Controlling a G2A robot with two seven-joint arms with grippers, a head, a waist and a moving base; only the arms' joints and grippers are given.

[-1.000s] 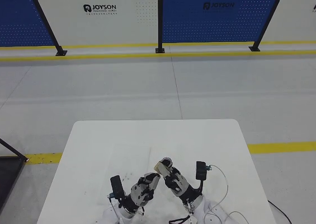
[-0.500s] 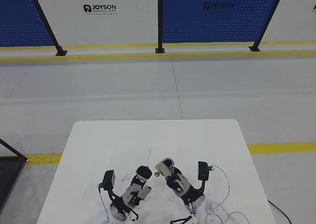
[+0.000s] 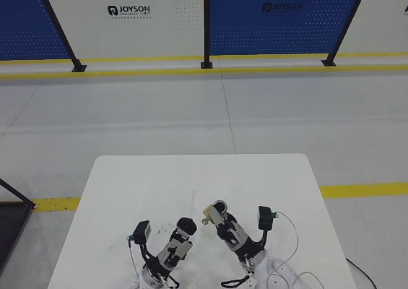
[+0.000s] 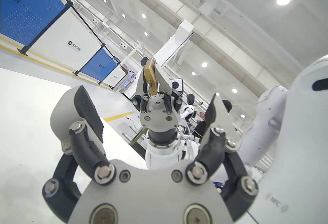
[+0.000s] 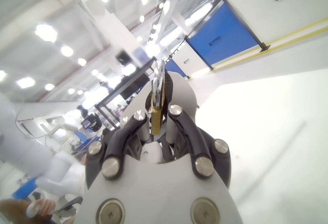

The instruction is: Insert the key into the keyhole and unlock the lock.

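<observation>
Right wrist view | lock (image 5: 156,109) clenched between right gripper (image 5: 161,92) fingers (image 5: 185,97) (shackle toward tips) | left gripper (image 4: 148,104) spread

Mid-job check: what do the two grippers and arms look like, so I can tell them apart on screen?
Both match: the left gripper and right gripper have a silver base plate, black linkages with silver bolts, and pale grey fingers with black ribbed pads. The arms are white with black joints; a white cable loops off the right wrist.
</observation>
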